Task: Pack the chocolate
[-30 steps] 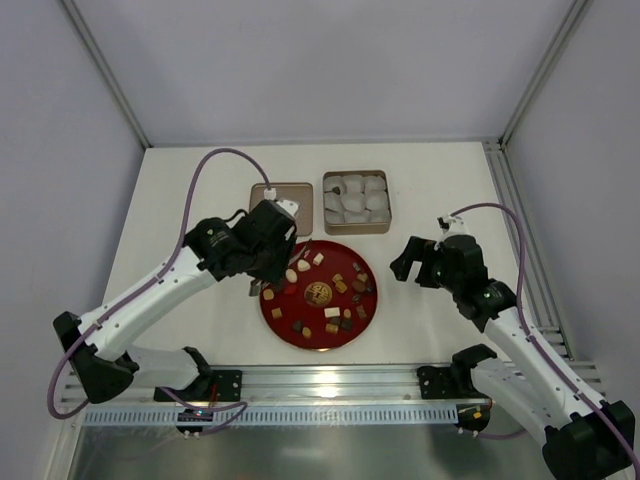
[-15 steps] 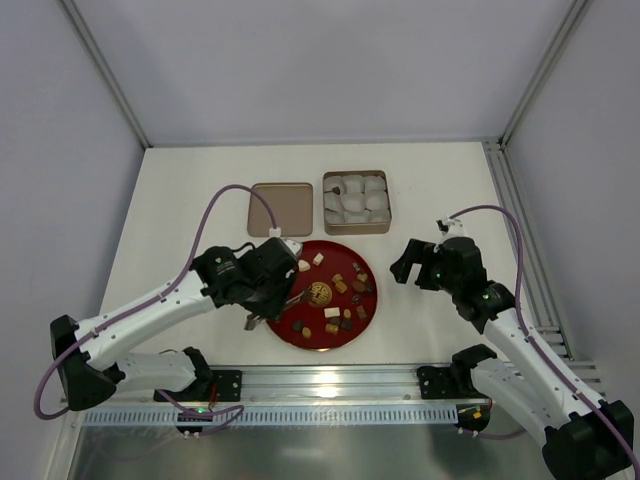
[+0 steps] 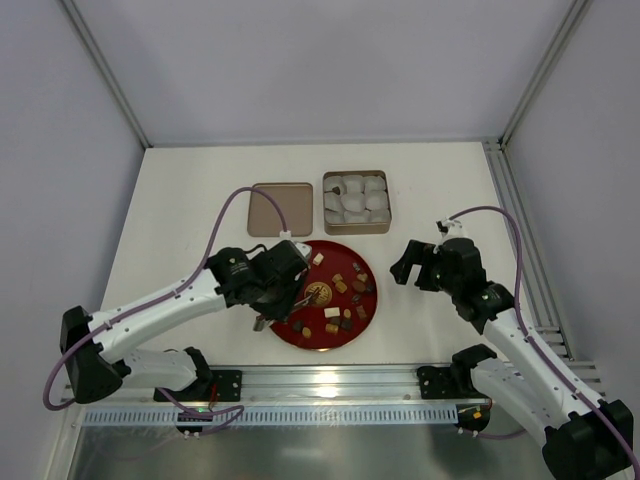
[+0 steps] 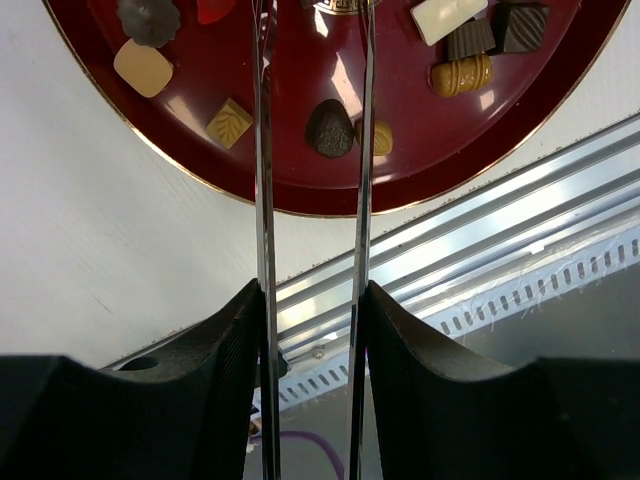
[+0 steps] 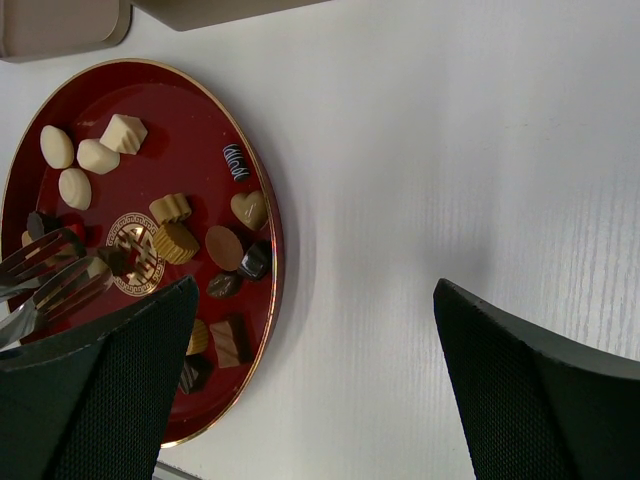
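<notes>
The chocolate (image 3: 340,285) lies as several small dark, tan and cream pieces on a red plate (image 3: 372,300). It also shows in the left wrist view (image 4: 328,128) and the right wrist view (image 5: 175,240). My left gripper (image 3: 285,298) is shut on metal tongs (image 4: 263,200) over the plate's left half. The tong tips (image 5: 50,275) sit by a dark piece next to the gold emblem; I cannot tell if they grip it. My right gripper (image 3: 412,262) is open and empty, above bare table right of the plate (image 5: 200,130).
A tin box (image 3: 385,228) with crinkled white paper cups stands behind the plate. Its flat lid (image 3: 280,208) lies to the left of it. The metal rail (image 3: 330,385) runs along the near edge.
My left arm has moved from beside the lid toward the near side. The tongs now reach over the plate's left half. The right arm has not moved.
</notes>
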